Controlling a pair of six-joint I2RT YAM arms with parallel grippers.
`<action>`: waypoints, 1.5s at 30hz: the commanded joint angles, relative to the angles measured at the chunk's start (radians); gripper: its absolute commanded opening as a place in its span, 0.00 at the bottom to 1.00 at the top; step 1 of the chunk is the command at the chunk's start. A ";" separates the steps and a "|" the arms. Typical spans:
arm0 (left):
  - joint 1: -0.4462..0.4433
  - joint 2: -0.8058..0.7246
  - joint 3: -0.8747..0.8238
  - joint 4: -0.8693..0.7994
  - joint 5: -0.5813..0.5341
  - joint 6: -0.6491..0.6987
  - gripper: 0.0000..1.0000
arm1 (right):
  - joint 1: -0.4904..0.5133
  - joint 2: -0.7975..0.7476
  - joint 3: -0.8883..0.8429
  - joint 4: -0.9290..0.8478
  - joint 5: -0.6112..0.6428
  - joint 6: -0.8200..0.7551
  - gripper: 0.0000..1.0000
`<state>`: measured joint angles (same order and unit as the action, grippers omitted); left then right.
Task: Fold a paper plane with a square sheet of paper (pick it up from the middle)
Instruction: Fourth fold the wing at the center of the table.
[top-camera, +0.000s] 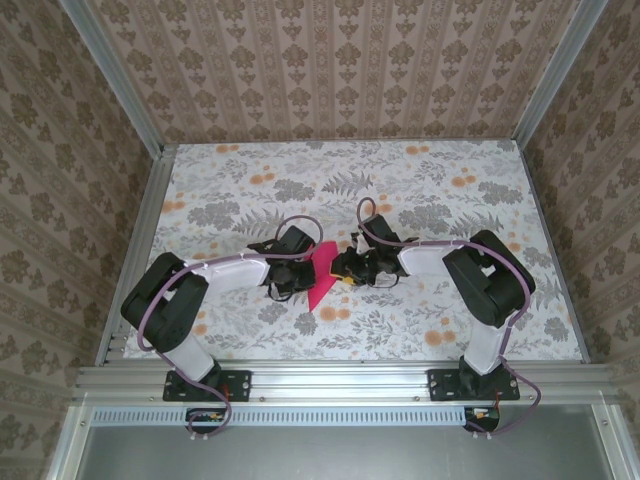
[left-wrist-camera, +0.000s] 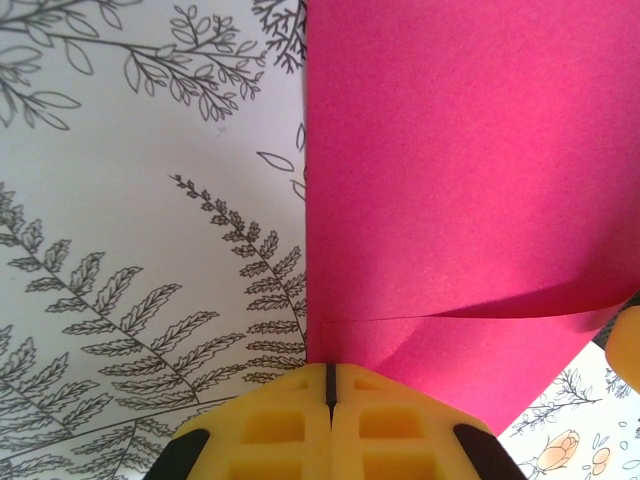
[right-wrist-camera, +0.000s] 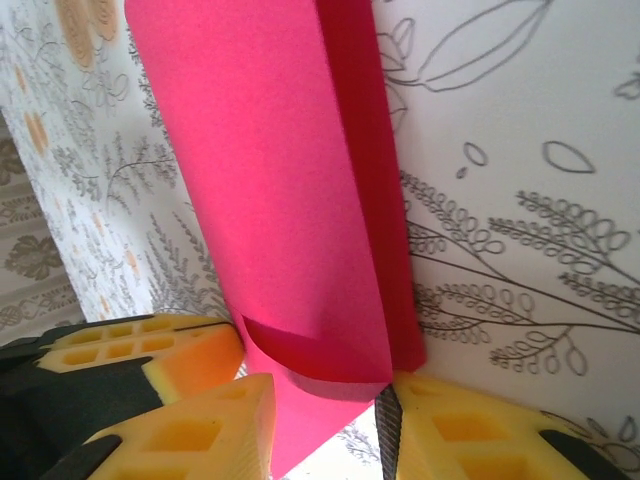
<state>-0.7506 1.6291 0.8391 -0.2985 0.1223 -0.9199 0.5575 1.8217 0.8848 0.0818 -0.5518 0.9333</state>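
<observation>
While the square sheet of paper (top-camera: 322, 275) hung doubled over near the middle of the table (top-camera: 450, 330), the job looked to be at a later lengthwise crease. The left gripper (top-camera: 295, 265), at the sheet's 9 o'clock, had its fingers pressed together, apparently pinching the paper's edge. The right gripper (top-camera: 348, 268), at 3 o'clock, stood with jaws apart astride the curled fold, not clamping it. Next, I judged, it had to squeeze that loop flat without dragging the pinned side. Both arms reached inward, wrists low.

square sheet of paper (left-wrist-camera: 450, 150) cropped at top, partly hidden overhead
</observation>
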 joint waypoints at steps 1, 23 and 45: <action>0.007 -0.011 -0.014 -0.005 -0.012 -0.008 0.05 | 0.007 0.021 0.001 0.065 -0.043 0.041 0.33; 0.031 -0.047 -0.029 -0.033 -0.016 0.006 0.08 | 0.007 0.099 -0.065 0.358 -0.128 0.121 0.29; 0.034 -0.312 0.013 -0.155 -0.103 0.127 0.47 | 0.008 -0.328 -0.128 0.011 0.279 0.063 0.00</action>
<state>-0.7238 1.3647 0.8265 -0.4164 0.0650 -0.8486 0.5606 1.5532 0.7616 0.2314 -0.4026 1.0092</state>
